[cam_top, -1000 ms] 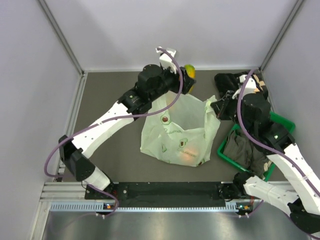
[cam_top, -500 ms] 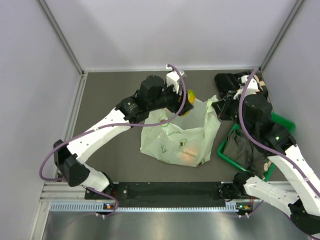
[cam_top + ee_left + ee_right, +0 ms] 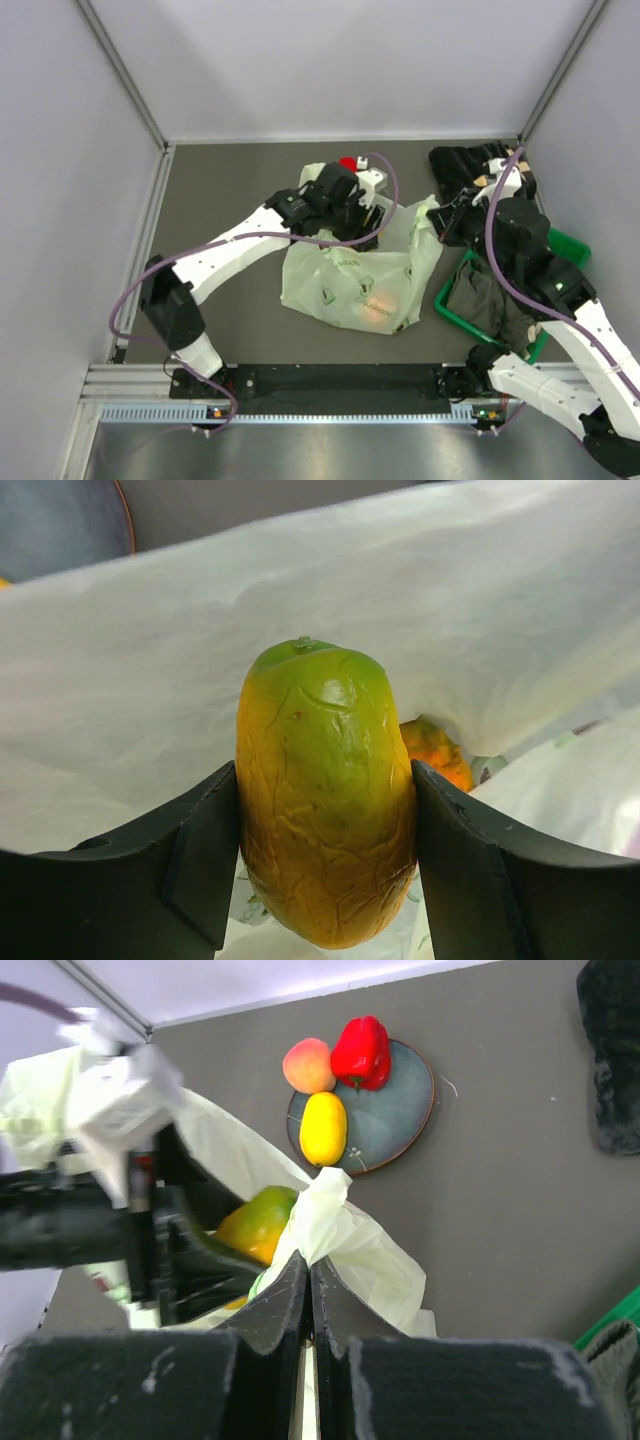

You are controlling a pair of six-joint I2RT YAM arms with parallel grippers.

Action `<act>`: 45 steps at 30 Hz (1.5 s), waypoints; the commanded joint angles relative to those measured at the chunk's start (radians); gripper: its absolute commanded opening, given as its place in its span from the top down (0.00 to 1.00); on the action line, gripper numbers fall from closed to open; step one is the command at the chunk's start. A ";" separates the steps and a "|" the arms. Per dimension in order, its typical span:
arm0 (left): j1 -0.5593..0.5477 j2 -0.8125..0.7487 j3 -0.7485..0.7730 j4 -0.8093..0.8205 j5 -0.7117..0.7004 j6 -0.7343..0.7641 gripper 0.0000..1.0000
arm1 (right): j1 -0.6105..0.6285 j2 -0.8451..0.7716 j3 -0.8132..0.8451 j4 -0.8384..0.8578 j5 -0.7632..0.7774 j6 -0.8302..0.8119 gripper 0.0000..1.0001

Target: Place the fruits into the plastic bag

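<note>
Green-yellow mango [image 3: 322,810] pinched upright in left gripper [image 3: 325,776], within open mouth of plastic bag [image 3: 350,275], above an orange fruit [image 3: 436,752] lying inside. Right-hand rim of bag clamped by right gripper [image 3: 308,1263], jaws pressed together on the film. Beyond bag: grey plate [image 3: 405,1110] with peach-coloured fruit [image 3: 308,1065], red fruit [image 3: 362,1052], yellow fruit [image 3: 323,1127].

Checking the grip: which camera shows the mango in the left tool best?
The left wrist view: the mango fills the frame, clamped in the left tool. The right wrist view shows only part of it behind the plastic bag; the top external view hides it under the left arm.
</note>
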 commanded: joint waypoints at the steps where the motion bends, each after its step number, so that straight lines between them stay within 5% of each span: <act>1: -0.007 0.079 0.108 -0.153 -0.035 0.000 0.89 | -0.009 -0.028 -0.006 0.030 0.017 0.017 1.00; 12: -0.010 0.130 0.044 -0.237 0.018 -0.055 0.79 | -0.008 -0.029 -0.006 0.027 0.020 0.017 1.00; 16: -0.009 0.122 0.022 -0.223 0.024 -0.079 0.68 | -0.009 -0.023 -0.003 0.027 0.022 0.017 1.00; 20: -0.009 0.097 0.015 -0.181 0.023 -0.099 0.44 | -0.009 -0.022 -0.003 0.029 0.024 0.018 1.00; 27: -0.009 0.071 -0.004 -0.129 0.027 -0.115 0.24 | -0.009 -0.022 -0.002 0.023 0.030 0.017 1.00; 45: -0.009 -0.094 0.044 0.066 0.049 -0.121 0.20 | -0.009 -0.038 -0.009 0.013 0.057 0.020 1.00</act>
